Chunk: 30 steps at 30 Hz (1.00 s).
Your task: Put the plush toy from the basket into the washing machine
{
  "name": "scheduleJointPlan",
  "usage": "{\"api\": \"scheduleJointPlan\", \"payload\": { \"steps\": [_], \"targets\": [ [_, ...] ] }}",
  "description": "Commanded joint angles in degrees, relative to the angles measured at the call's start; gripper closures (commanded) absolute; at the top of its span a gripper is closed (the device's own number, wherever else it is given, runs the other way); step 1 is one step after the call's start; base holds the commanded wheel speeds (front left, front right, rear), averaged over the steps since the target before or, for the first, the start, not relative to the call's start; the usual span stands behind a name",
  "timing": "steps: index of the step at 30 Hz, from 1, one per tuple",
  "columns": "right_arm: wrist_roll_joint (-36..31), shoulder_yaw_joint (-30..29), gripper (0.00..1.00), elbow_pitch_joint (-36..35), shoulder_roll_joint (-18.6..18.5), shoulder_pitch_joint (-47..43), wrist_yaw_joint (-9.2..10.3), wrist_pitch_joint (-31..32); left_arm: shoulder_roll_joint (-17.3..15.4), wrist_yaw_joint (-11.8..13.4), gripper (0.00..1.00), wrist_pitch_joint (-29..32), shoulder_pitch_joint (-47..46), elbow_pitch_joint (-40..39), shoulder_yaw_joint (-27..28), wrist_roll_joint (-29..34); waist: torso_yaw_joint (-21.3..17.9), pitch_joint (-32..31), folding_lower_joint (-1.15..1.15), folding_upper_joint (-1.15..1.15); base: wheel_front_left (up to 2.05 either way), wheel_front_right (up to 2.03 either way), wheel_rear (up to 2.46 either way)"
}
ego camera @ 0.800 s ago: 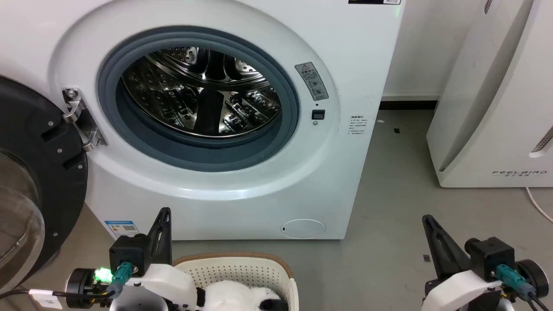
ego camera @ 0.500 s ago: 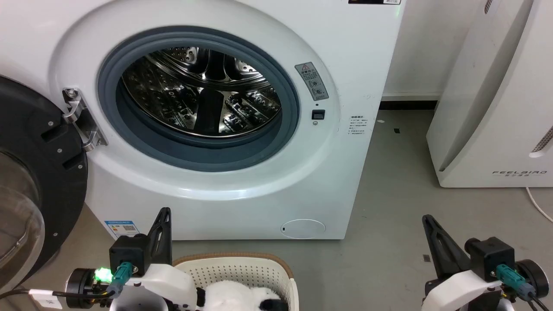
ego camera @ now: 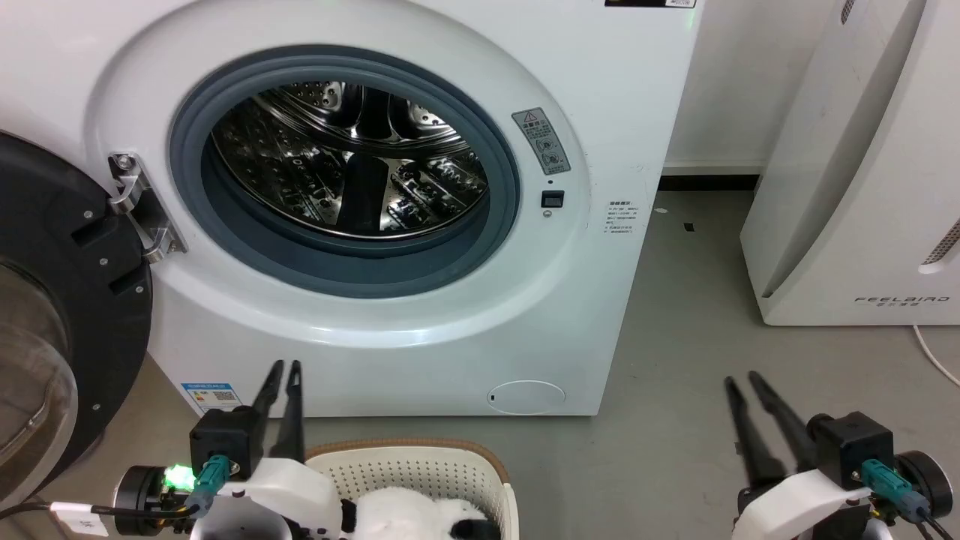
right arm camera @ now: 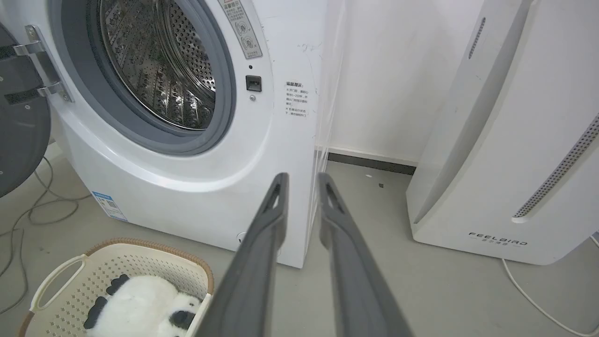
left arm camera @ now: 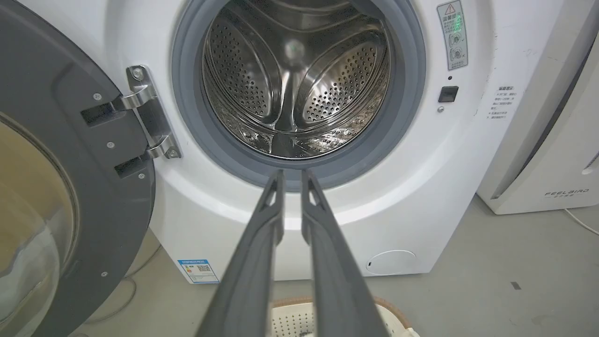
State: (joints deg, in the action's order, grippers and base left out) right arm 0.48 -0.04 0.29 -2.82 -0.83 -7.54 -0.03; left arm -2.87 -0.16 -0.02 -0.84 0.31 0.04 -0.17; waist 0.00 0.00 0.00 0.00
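Left tool (ego camera: 285,364), right tool (ego camera: 740,377) newly ajar.

left gripper (ego camera: 286,363) and right gripper (ego camera: 740,376) sit low, fingers pointing up, each pair slightly parted

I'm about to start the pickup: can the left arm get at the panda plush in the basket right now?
Probably yes. The left pincer, slightly open and holding nothing, is close by the basket; the panda plush lies uncovered in its open top.
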Motion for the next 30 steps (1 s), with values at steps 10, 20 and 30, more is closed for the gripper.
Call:
{"api": "scheduleJointPlan", "payload": {
  "steps": [10,20,30],
  "targets": [
    [2.4,-1.3,0.0,-0.3,0.0,0.1,0.0,-1.1,0.0,0.8,0.0,-1.1,-0.4,0.4,-0.6,-0.3,0.0,0.3,0.0,0.0,0.0,0.0,0.0],
    [5.9,-2.1,0.0,-0.8,0.0,0.4,0.01,-2.3,0.0,1.2,0.0,-2.3,-1.4,1.2,-1.2,-0.3,-0.2,1.0,0.0,0.0,0.0,0.0,0.0],
    [8.9,-2.7,0.0,-1.2,0.0,1.2,0.01,-3.5,-0.2,0.8,0.0,-3.5,-3.4,4.6,-1.9,-0.3,-0.4,2.6,0.0,0.0,0.0,0.0,0.0]
  ]
}}
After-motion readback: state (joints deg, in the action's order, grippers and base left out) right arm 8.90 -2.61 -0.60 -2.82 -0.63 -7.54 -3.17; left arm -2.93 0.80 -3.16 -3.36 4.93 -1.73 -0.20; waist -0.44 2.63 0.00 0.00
